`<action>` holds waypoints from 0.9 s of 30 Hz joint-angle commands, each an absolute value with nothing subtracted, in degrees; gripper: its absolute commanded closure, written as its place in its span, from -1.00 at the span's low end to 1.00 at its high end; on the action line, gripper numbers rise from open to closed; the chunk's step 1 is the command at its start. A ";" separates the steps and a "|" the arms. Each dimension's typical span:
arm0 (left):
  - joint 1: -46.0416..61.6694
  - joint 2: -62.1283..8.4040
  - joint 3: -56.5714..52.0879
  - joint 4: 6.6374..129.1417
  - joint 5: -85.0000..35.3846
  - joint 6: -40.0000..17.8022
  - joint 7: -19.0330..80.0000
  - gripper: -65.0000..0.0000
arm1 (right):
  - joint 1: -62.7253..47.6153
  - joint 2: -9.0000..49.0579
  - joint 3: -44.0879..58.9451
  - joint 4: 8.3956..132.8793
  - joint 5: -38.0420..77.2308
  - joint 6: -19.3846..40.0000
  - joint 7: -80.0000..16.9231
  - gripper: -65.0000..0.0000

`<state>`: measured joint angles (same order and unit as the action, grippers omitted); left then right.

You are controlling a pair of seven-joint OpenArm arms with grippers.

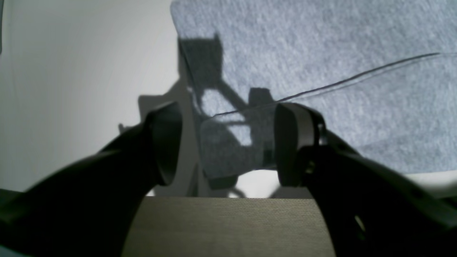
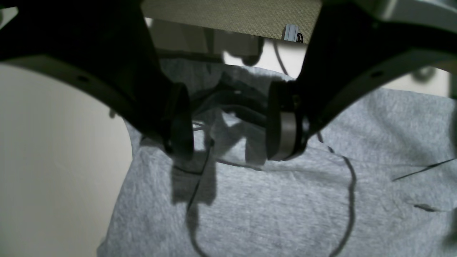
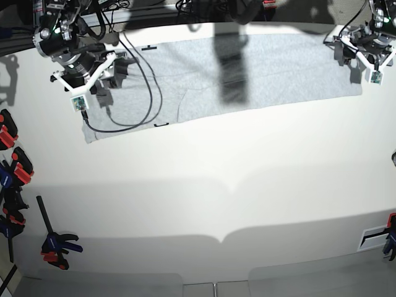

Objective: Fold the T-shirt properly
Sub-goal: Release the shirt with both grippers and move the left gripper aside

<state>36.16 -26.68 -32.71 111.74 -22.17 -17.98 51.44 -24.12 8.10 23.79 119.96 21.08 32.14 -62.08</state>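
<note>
The light grey T-shirt [image 3: 278, 71] lies as a long flat strip along the back of the white table. At its left end in the base view, my right gripper [image 2: 230, 123] hovers just over the cloth [image 2: 271, 207]. Its jaws stand apart and hold nothing. At the strip's other end is my left gripper [image 1: 228, 146], also open. A corner of the T-shirt [image 1: 221, 153] lies between its fingers, with a gap showing beside the left finger [image 1: 166, 142]. No lettering shows on the cloth.
A black cable [image 3: 145, 93] loops over the shirt's left part, seen only as a shadow [image 2: 351, 192] in the right wrist view. Clamps [image 3: 9, 164] line the table's left edge, with one more clamp [image 3: 57, 244] near the front left. Another clamp [image 3: 390, 238] sits at the right edge.
</note>
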 commanded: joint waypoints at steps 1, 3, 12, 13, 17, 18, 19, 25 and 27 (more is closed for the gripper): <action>36.29 -27.64 -33.34 112.49 -22.06 -16.16 50.81 -0.16 | -23.97 8.62 24.05 121.08 21.56 32.60 -61.12 0.03; 36.21 -27.62 -33.34 112.49 -21.23 -13.96 49.63 -0.16 | -23.81 9.21 23.99 121.08 22.00 32.60 -61.12 0.03; 35.88 -28.34 -33.34 110.61 -18.04 -12.64 46.13 -0.16 | -22.61 15.73 23.99 122.87 34.02 32.60 -61.19 0.03; 35.81 -29.02 -33.34 109.08 -18.15 -12.64 46.00 -0.16 | -22.59 15.73 23.99 123.50 35.09 32.60 -61.32 0.03; 33.17 -32.58 -33.34 100.25 -23.31 -13.65 46.68 -0.16 | -22.57 15.73 23.99 126.02 36.64 32.62 -60.84 0.03; 31.99 -33.21 -33.34 97.95 -25.67 -14.50 47.09 -0.16 | -22.57 15.73 24.01 126.39 36.64 32.60 -60.73 0.03; 30.70 -33.74 -33.34 95.72 -28.03 -15.62 47.31 -0.16 | -22.57 15.73 23.99 126.67 36.67 32.60 -60.60 0.03; 23.14 -36.71 -33.34 82.54 -36.14 -20.71 51.16 -0.16 | -22.59 15.73 23.99 127.15 36.67 32.60 -61.82 0.03; 21.47 -38.19 -33.34 78.02 -37.47 -21.85 51.64 -0.16 | -22.59 15.75 24.01 127.15 36.64 32.60 -62.26 0.03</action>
